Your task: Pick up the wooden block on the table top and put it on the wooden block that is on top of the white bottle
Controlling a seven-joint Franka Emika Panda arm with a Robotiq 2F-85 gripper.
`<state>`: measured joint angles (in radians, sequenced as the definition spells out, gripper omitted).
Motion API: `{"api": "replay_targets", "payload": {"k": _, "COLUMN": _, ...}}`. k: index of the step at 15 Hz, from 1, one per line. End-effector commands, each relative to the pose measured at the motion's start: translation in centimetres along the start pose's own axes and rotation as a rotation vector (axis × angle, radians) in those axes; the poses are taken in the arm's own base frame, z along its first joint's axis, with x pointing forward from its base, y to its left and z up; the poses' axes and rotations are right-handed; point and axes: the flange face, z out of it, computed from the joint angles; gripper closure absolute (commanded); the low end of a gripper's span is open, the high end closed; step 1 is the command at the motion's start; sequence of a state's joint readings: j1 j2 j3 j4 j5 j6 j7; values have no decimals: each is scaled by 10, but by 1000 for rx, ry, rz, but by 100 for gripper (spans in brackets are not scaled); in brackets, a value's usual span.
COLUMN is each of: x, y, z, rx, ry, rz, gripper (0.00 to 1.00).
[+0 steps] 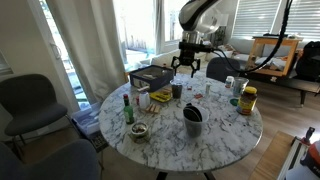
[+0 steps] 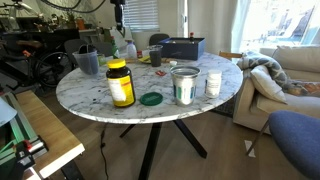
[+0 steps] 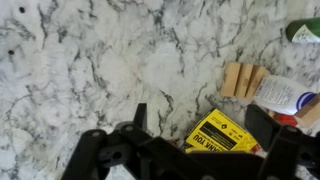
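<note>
The tool (image 3: 199,114) hangs with jaws spread wide and empty above the marble counter (image 3: 90,60); beyond one finger lies a wooden block (image 3: 243,80), just beside a white bottle (image 3: 290,97).

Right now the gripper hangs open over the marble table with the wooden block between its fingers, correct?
No. The gripper hangs open over the marble table, but nothing is between its fingers: the wrist view shows the wooden block out ahead of them, next to the white bottle.
</note>
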<state>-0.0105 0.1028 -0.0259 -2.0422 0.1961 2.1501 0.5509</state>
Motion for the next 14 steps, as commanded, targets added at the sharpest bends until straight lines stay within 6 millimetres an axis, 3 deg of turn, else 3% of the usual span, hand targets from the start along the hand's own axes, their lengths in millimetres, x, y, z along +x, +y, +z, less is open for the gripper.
{"api": "replay_targets", "payload": {"k": 1, "x": 11, "y": -34, "z": 66, "rx": -80, "ry": 84, "rz": 144, "gripper": 0}}
{"api": "replay_targets", "payload": {"k": 4, "x": 7, "y": -48, "z": 112, "rx": -242, "ry": 75, "rz": 214, "gripper": 0}}
{"api": "replay_targets", "payload": {"k": 5, "x": 7, "y": -51, "z": 118, "rx": -279, "ry": 66, "rz": 228, "gripper": 0}}
{"api": "replay_targets", "payload": {"k": 6, "x": -1, "y": -43, "z": 108, "rx": -205, "ry": 65, "rz": 188, "gripper": 0}}
{"api": "replay_targets", "payload": {"k": 8, "x": 1, "y": -50, "z": 121, "rx": -247, "ry": 57, "rz": 210, "gripper": 0}}
{"api": "replay_targets", "payload": {"k": 10, "x": 5, "y": -51, "z": 121, "rx": -252, "ry": 60, "rz": 215, "gripper": 0}}
{"api": "replay_targets", "payload": {"k": 11, "x": 2, "y": -53, "z": 117, "rx": -193, "ry": 37, "rz": 103, "gripper": 0}}
{"api": "replay_targets", "payload": {"k": 14, "x": 13, "y": -42, "z": 108, "rx": -70, "ry": 26, "rz": 0, "gripper": 0}}
